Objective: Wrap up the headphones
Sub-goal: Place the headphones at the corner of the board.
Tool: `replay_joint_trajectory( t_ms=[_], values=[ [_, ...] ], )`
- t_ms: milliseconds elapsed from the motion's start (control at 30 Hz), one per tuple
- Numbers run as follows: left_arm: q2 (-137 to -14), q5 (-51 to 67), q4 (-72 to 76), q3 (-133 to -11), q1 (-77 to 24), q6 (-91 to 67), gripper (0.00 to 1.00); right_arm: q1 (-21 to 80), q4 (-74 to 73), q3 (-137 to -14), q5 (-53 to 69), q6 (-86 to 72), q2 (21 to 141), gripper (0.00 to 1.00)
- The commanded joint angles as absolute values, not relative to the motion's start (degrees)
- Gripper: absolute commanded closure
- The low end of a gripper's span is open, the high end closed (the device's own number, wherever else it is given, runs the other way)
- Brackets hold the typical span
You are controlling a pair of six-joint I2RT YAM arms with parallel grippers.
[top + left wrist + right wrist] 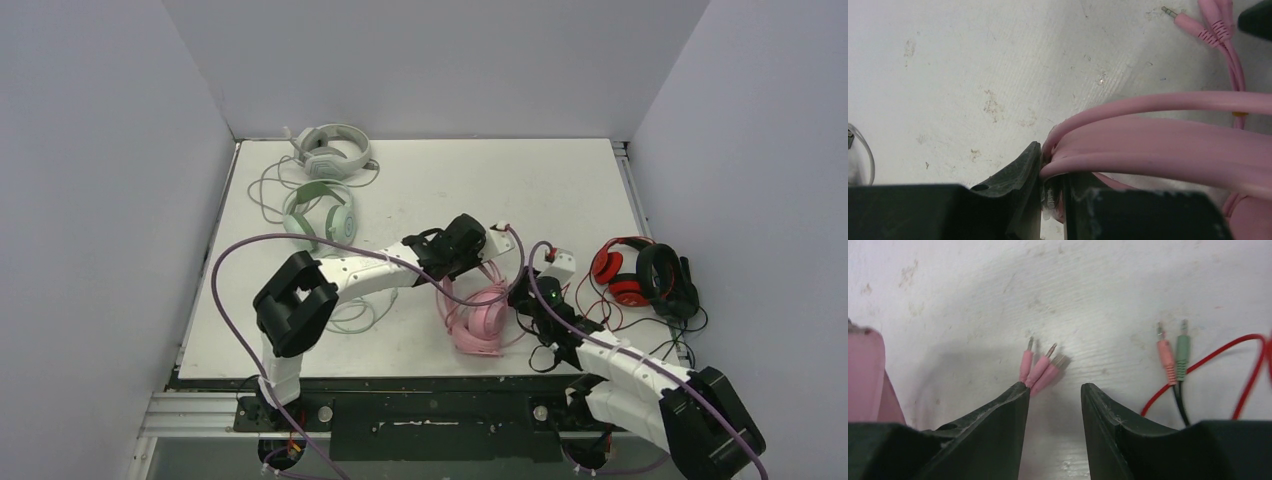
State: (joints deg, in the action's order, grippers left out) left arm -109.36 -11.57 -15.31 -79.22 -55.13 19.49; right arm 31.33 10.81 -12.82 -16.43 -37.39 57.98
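Observation:
The pink headphones (480,322) lie at the near middle of the table, and their headband (1168,145) fills the left wrist view. My left gripper (1050,165) is shut on that headband's edge (488,264). The pink cable's plugs (1040,370) rest on the table, just beyond the tip of the left finger of my right gripper (1054,387). That gripper is open with only bare table between its fingers, just right of the pink cups (524,293). A pale grey-white headset (330,148) and a mint green one (320,212) lie at the far left with their cables loose.
A red and black headset (640,272) sits at the right edge. Its red cable (1243,375) and pink and green plugs (1173,356) lie just right of my right gripper. White walls close in the table's left, back and right sides.

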Motion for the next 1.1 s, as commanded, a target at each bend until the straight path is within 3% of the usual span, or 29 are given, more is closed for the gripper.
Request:
replay_joint_trajectory(
  t_ms=[0, 200, 500, 667, 867, 1067],
  values=[
    [-112.56, -12.5, -20.62, -83.43, -55.11, 19.27, 1.0, 25.16, 5.21, -17.09, -16.34, -40.24, 53.69, 0.55],
    [-113.55, -12.13, -18.74, -83.45, -55.04, 18.98, 1.0, 17.97, 2.34, -21.05, -19.09, -38.63, 56.61, 0.5],
    [-115.65, -13.4, -20.42, -86.88, -55.02, 17.94, 1.0, 3.73, -1.03, -34.56, -5.32, -34.55, 64.5, 0.51],
    [-115.79, -14.66, -22.15, -89.11, -54.98, 15.43, 0.69, 3.73, -3.68, -36.33, -2.47, -32.77, 60.34, 0.51],
    [-113.03, -16.8, -21.28, -89.76, -54.55, 11.47, 0.38, 3.84, -9.25, -36.85, 4.59, -29.71, 55.42, 0.51],
    [-107.62, -18.85, -20.58, -88.9, -54.04, 8.72, 0.36, 3.79, -14.96, -37.15, 11.7, -26.84, 50.23, 0.53]
  ],
)
